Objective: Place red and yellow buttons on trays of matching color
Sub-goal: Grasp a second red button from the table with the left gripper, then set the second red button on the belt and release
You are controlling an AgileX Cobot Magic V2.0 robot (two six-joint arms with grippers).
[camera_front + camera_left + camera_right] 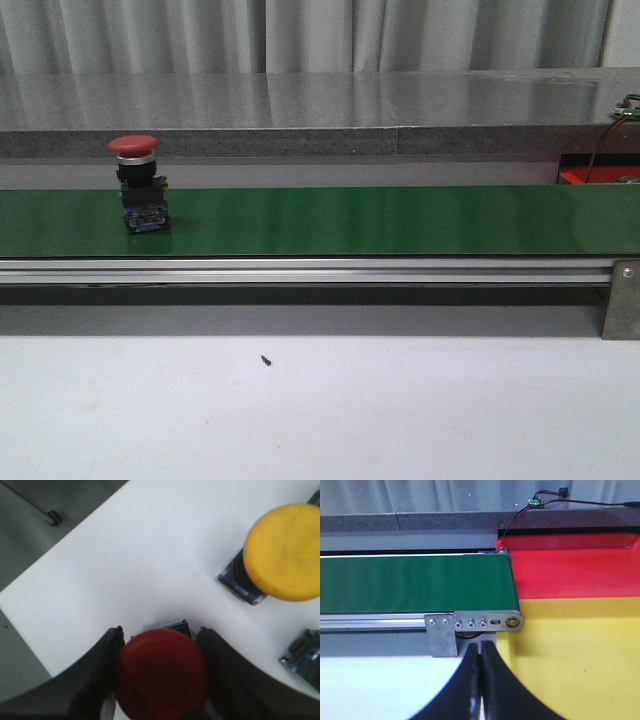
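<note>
Conveyor belt (400, 220), green, running left to right across the front view on an aluminium rail (300, 270); grey counter (320, 105) behind it, white table (320, 410) in front with one small dark speck (266, 360).

Red mushroom-head button (135, 150), on a black and blue switch body, standing upright on the belt near its left end.

Second red button (161, 677), seen in the left wrist view: its cap sits between the two dark fingers (100, 670) of the left gripper (160, 640), which press against it on both sides, jaws spread only as wide as the cap. It stands over a white surface (125, 570).

Yellow button (285, 552), also in the left wrist view, upright on the same white surface, apart from the gripped red one. Blue and grey edge of a further switch body (302, 655) just beside it; cap colour cannot be told.

Right gripper (481, 680): fingers brought fully together, nothing between them, hanging near the belt's right end.

Red tray (575, 570), beyond the belt's end roller (512, 622).

Yellow tray (580, 655), touching the red tray on its nearer side. No buttons visible in either.

Wired small circuit board (535, 501) on the counter behind the red tray.
</note>
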